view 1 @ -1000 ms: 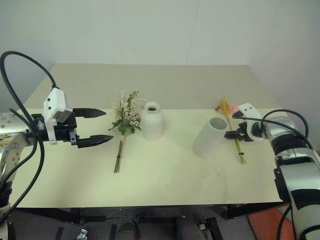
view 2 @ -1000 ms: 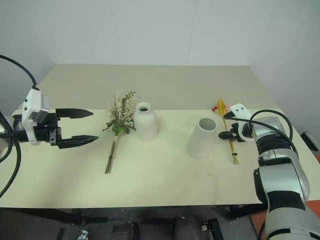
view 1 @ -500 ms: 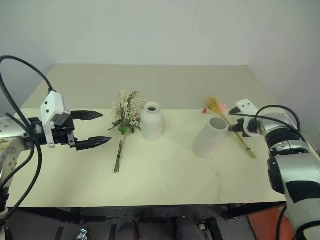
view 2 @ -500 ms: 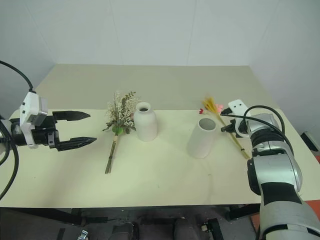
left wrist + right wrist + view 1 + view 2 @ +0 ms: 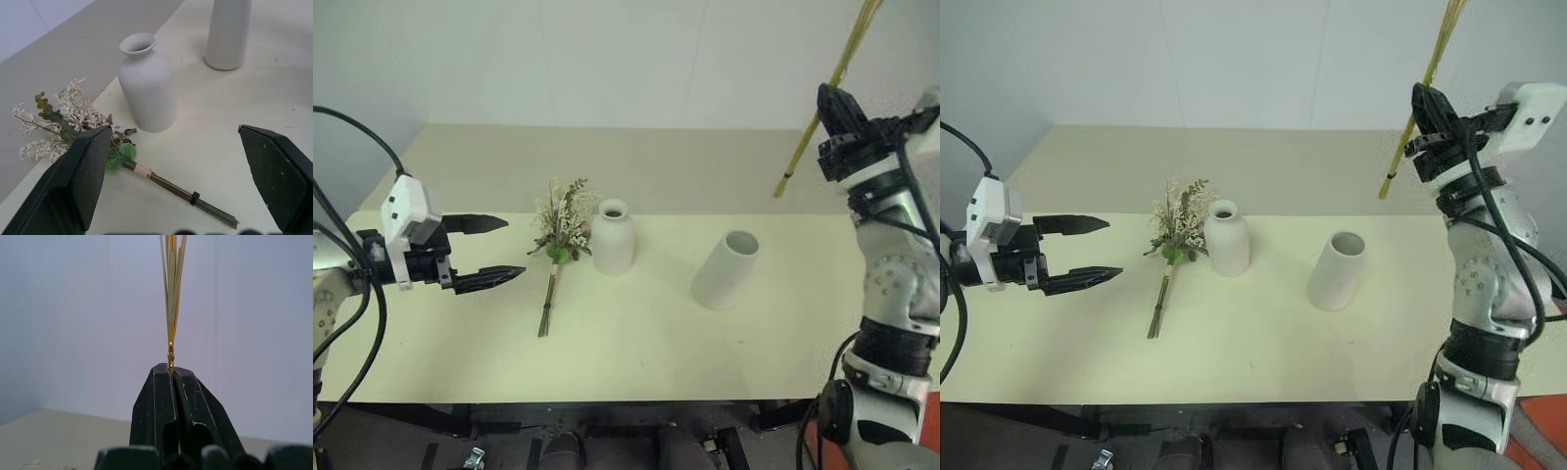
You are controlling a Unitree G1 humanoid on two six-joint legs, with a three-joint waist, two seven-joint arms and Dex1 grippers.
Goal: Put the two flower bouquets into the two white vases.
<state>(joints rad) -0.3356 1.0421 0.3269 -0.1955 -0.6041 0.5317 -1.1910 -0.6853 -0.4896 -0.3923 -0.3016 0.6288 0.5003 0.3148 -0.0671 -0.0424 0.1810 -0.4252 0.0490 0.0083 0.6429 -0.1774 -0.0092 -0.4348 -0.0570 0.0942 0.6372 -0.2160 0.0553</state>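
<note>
Pale cream table (image 5: 636,343), white wall (image 5: 607,59).

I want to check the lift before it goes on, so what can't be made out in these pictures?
- Slim yellow wheat-like bouquet, clamped in the right gripper: its plume and blossoms run past the head views' top edge.
- Narrow-necked white bottle vase and tapered white cylinder vase: their insides are dark or hidden behind the rims.
- Bushy cream and green bouquet: partly covered by a left gripper finger in the left wrist view.

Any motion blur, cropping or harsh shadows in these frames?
Eye views: evenly lit, soft shadows, bushy bouquet sharp; yellow stems run off the top edge. Right wrist view: right gripper crisp on the stems, background plain. Left wrist view: bottle vase sharp.
</note>
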